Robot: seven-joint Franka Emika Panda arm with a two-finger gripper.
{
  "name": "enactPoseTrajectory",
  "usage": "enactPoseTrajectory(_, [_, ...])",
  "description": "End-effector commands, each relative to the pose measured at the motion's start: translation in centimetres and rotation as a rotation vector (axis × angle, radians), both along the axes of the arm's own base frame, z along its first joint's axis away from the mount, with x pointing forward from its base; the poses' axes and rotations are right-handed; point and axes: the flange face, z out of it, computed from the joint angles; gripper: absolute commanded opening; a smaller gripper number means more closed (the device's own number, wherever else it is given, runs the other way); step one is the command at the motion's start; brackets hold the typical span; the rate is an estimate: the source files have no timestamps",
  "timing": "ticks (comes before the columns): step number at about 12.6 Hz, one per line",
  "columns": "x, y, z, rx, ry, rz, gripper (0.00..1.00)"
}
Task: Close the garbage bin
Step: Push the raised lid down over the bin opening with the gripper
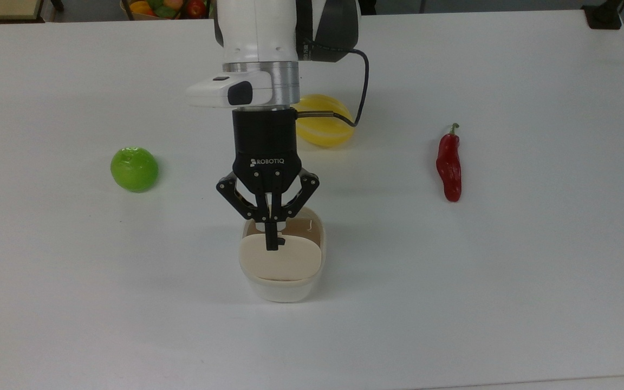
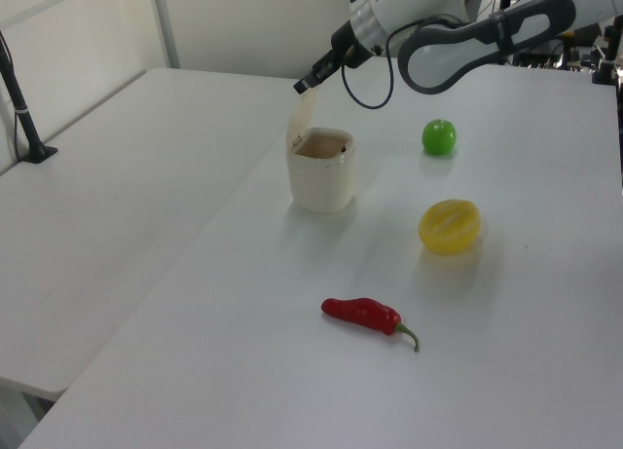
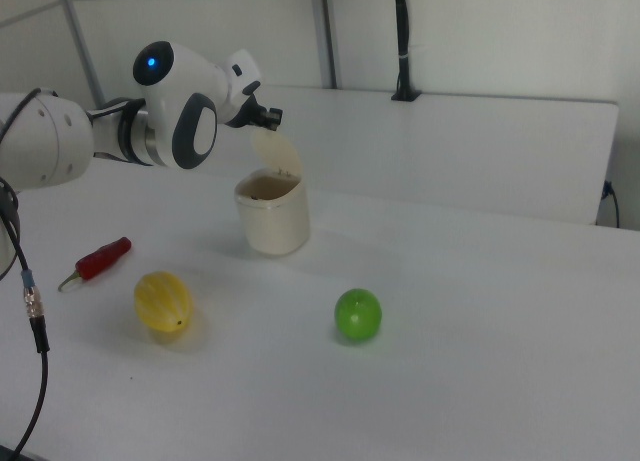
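Garbage bin [image 1: 282, 281] near the table's middle, between green apple [image 1: 134, 169] and red chili pepper [image 1: 448, 168], hinged lid [image 1: 281, 259] raised. Gripper [image 1: 272, 242] at the lid's free edge, fingers pressed together, gripping nothing. Likely light, stiff plastic, prone to sliding; best pushed down at the lid's free edge. Yellow melon [image 1: 325, 128] partly hidden behind the wrist; bin contents indistinct.

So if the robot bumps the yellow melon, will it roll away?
Probably a little. The yellow melon is rounded and egg-shaped with nothing beside it on the flat table, so a nudge could set it rolling. It may wobble rather than roll straight, since it is longer one way. Its shiny, smooth skin might also make it slippery to grab.
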Motion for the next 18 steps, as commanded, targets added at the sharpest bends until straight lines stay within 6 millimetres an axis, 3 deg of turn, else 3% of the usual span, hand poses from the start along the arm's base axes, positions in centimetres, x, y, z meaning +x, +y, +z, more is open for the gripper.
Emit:
enactPoseTrajectory(1, [-0.7,0.7,0.2,0.005,0.052,0.003,0.0])
enactPoseTrajectory(8, [-1.6,0.6,-0.1,-0.033,0.24,0.006,0.0])
enactPoseTrajectory(18, [-2.4,1.4,-3.1,-0.066,0.429,0.018,0.0])
